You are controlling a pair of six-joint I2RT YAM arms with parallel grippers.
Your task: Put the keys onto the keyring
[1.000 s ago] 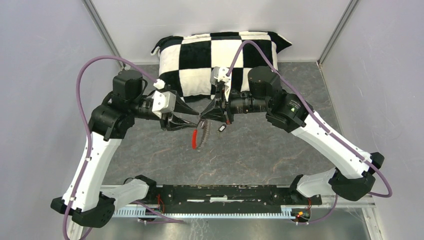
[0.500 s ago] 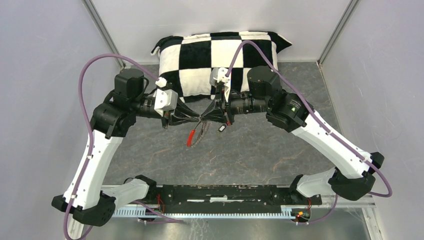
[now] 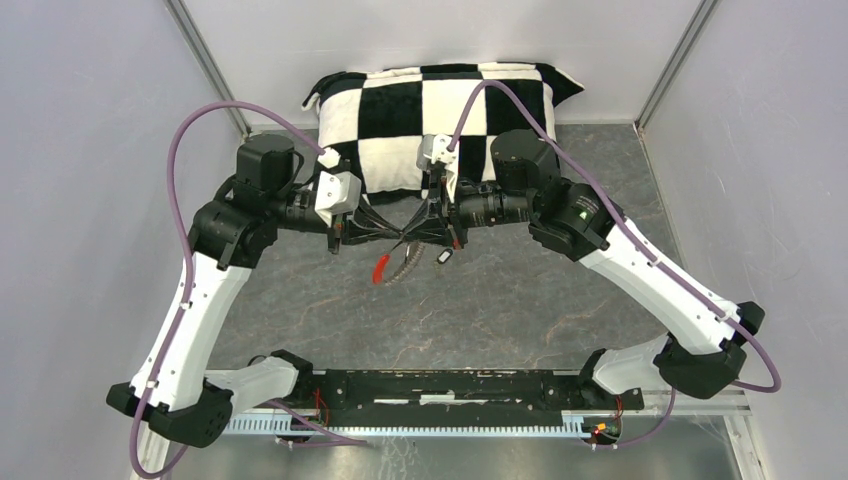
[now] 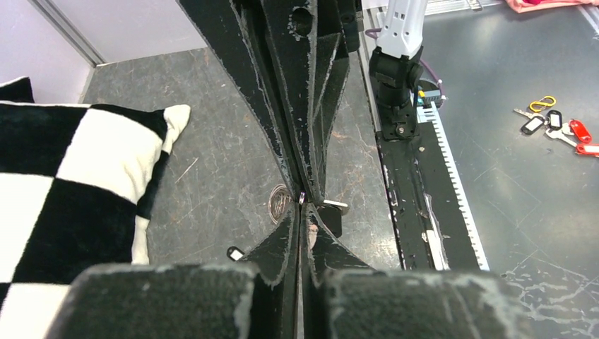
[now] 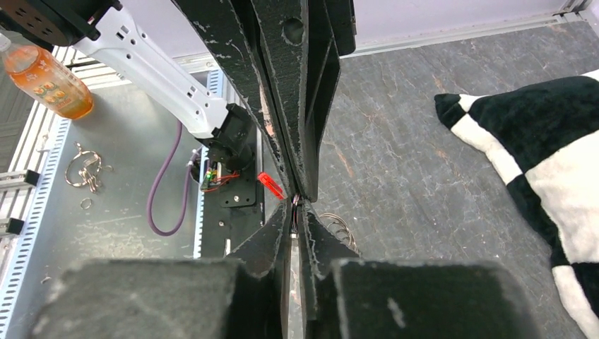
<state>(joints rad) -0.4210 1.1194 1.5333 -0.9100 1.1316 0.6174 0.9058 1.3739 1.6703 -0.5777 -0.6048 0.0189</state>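
Observation:
My left gripper (image 3: pixel 400 240) and right gripper (image 3: pixel 410 240) meet tip to tip above the grey table, both shut on the top of the keyring. The keyring's silvery coil (image 3: pixel 405 262) and red sleeve (image 3: pixel 381 267) hang just below the tips. The left wrist view shows the coil (image 4: pixel 279 203) beside my shut fingers (image 4: pixel 286 240). In the right wrist view the red sleeve (image 5: pixel 270 185) and coil (image 5: pixel 339 229) flank the tips. One key (image 3: pixel 444 256) hangs from the keyring, its black head and silvery blade (image 4: pixel 337 205) showing. A second small black piece (image 4: pixel 235 253) lies nearer the pillow.
A black-and-white checked pillow (image 3: pixel 440 120) fills the back of the table, close behind both grippers. The arms' black base rail (image 3: pixel 450 385) runs along the near edge. Off the table lie spare tagged keys (image 4: pixel 558 131), an orange bottle (image 5: pixel 46 74) and loose metal rings (image 5: pixel 83 166).
My left gripper has closed from part open onto the keyring's top. The ring has swung up and slightly left. The right gripper has stayed put.

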